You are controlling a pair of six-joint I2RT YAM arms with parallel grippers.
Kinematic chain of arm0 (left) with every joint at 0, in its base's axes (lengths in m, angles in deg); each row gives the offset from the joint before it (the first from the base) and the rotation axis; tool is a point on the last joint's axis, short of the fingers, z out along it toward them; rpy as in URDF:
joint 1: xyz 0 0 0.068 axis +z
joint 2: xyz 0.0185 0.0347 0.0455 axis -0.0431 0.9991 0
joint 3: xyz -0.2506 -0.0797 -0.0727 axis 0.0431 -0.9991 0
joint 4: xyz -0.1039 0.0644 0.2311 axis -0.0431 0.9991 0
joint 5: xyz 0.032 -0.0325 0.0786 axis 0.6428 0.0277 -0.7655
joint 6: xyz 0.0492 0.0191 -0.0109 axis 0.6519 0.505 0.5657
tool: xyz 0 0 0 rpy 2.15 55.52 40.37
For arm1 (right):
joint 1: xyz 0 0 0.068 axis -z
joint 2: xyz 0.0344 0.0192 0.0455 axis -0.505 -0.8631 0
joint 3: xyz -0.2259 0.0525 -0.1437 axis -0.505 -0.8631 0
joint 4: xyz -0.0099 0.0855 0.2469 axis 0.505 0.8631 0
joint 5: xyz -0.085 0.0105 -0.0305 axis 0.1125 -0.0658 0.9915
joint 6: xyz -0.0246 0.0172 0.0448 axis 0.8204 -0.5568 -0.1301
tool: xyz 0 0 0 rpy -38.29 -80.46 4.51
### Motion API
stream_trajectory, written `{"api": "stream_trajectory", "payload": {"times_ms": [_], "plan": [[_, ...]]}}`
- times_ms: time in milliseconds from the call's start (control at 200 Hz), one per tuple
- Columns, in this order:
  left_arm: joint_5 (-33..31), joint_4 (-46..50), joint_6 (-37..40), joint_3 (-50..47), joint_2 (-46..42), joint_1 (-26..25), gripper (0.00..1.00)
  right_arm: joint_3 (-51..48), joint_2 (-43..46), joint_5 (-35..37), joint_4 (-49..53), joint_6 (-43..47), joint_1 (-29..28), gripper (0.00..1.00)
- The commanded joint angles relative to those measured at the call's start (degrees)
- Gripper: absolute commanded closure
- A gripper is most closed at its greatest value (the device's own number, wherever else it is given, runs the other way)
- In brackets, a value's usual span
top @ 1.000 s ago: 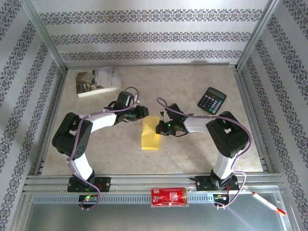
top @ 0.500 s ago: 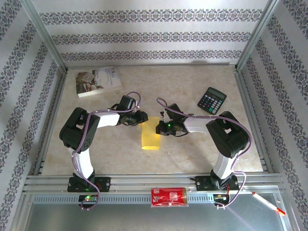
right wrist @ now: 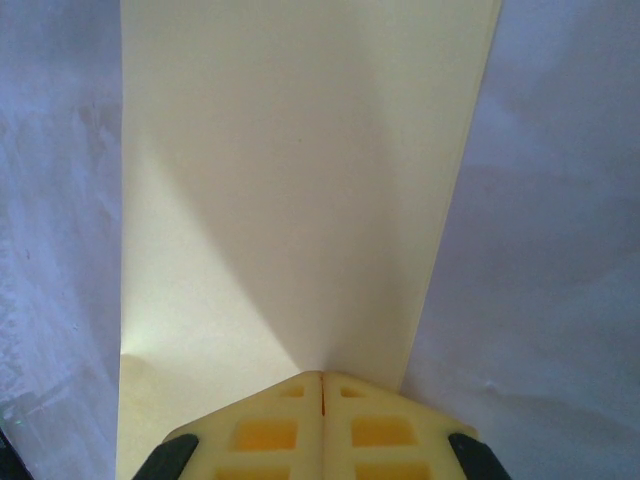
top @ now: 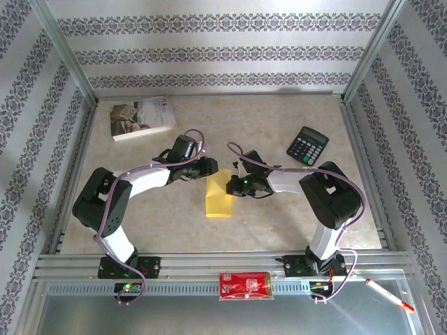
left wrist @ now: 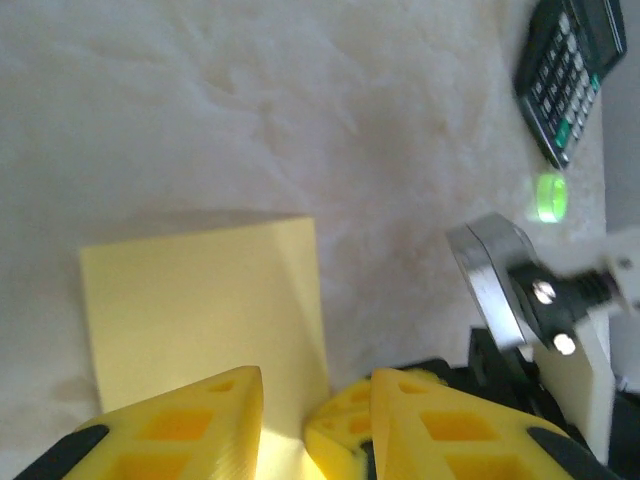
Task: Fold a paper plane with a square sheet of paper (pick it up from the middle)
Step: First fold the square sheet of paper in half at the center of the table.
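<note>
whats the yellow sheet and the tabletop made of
yellow sheet: thin matte paper, judging by its crisp edges, faint crease and flat lie. tabletop: beige with a veined, marble-like pattern and slight sheen; stone or printed laminate, can't tell which.

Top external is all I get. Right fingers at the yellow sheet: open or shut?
Observer: Shut. In the right wrist view the right fingers meet tip to tip over one end of the sheet. Can't tell if any paper is pinched.
Operator: And the left fingers?
Observer: Apart. In the left wrist view the left fingers stand over the sheet, and one of its edges runs into the gap between them.
</note>
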Motion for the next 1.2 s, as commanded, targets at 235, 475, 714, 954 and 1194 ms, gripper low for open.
{"api": "stream_trajectory", "payload": {"times_ms": [235,475,714,954,1194], "plan": [[4.60,2.06,-7.35,-10.88,-4.55,-5.16,0.76,-3.87,-2.70,8.04,10.14,1.17,0.64,1.00],[1.13,5.91,-5.31,-14.28,-4.65,-4.86,0.78,-4.13,-3.04,8.13,9.81,1.29,0.74,1.00],[1.84,6.29,-5.26,-14.92,-9.97,-4.80,0.76,-4.48,-2.71,8.07,9.80,1.66,1.04,1.00],[5.40,1.82,-9.46,-15.28,-10.02,-6.99,0.75,-4.48,-2.44,8.13,9.81,1.62,1.00,1.00],[3.00,3.37,-8.45,-17.88,-6.76,-7.21,0.79,-4.49,-2.26,8.21,9.83,1.62,1.00,1.00]]}}
